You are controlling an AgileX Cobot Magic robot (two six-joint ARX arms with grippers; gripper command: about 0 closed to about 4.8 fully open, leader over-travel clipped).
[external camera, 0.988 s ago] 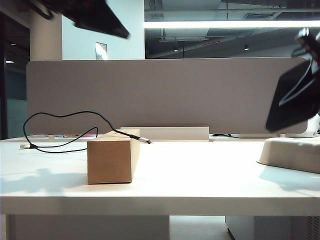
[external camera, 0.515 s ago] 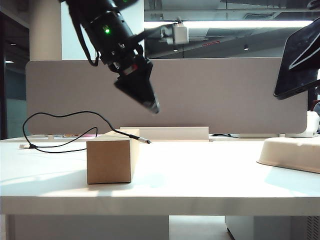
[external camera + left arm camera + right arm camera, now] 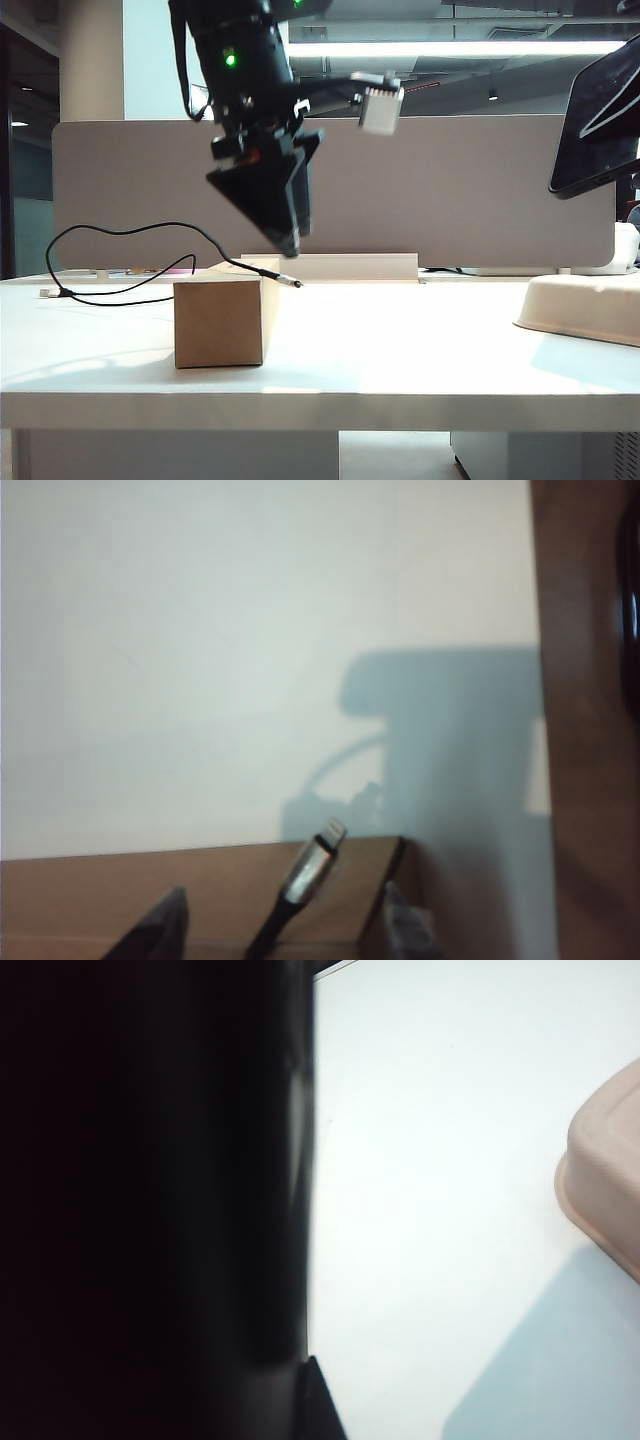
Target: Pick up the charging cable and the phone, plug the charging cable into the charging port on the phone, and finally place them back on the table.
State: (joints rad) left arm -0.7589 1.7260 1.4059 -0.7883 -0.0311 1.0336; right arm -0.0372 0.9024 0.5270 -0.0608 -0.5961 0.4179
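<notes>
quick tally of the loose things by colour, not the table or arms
black: 2, the charging cable and the phone
brown: 1, the cardboard box
cream: 1, the dish
total: 4

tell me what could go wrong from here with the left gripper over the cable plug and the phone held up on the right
The plug juts past the edge of the cardboard box; the open left gripper could nudge it off and lose the charging cable.

The fingers may strike the box before closing and push it across the table.

The phone, held high in the shut right gripper, would fall beside the dish if it slipped.
</notes>
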